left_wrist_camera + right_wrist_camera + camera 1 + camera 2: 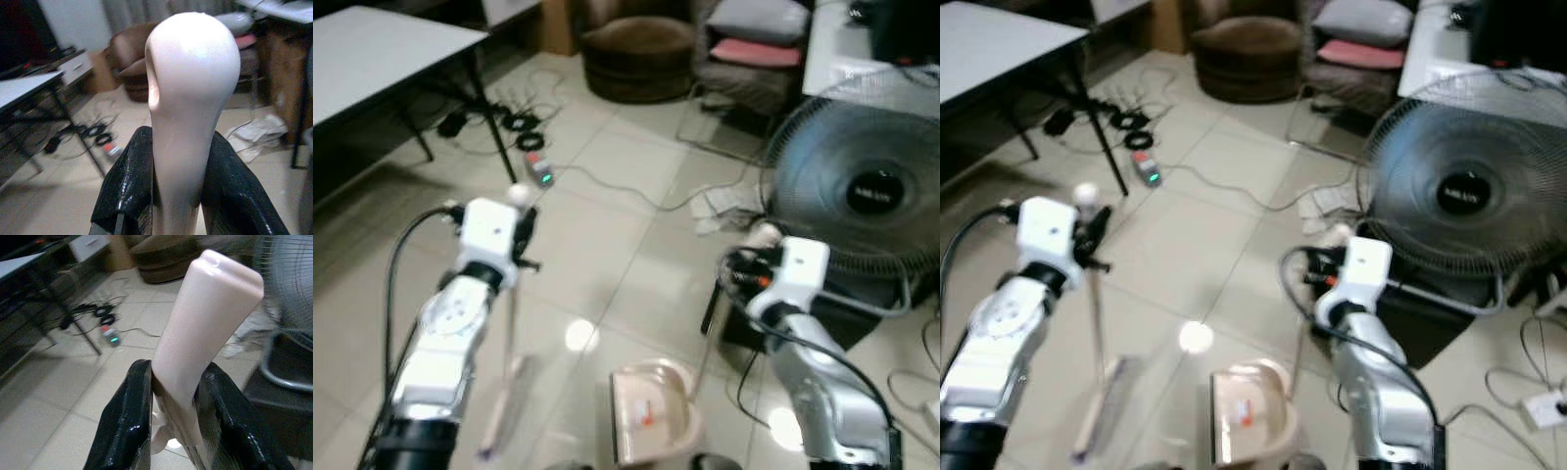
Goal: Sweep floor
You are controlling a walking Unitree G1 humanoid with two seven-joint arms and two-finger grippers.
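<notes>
Broom [1097, 392] upright at the robot's left, pale handle running down to bristles on the tiled floor [607, 196], rounded handle top clenched in the left gripper [178, 196]. Dustpan [651, 411] resting on the tiles just ahead of the robot between the arms, its long flat-topped handle clamped in the right gripper [173, 431]. To sweep well, probably: keep the dustpan lip flat against the tiles and steady, draw the bristles toward it in short strokes, hold both grips firm so neither handle twists. Mind the cables [607, 186] trailing over the tiles and the power strip [539, 168] with its lit switch, lest bristles snag. Count: one broom, one dustpan, two grippers both gripping; farther out one standing fan [862, 191] at the right, one table [372, 59] at the left, one brown round seat [636, 54] beyond.
</notes>
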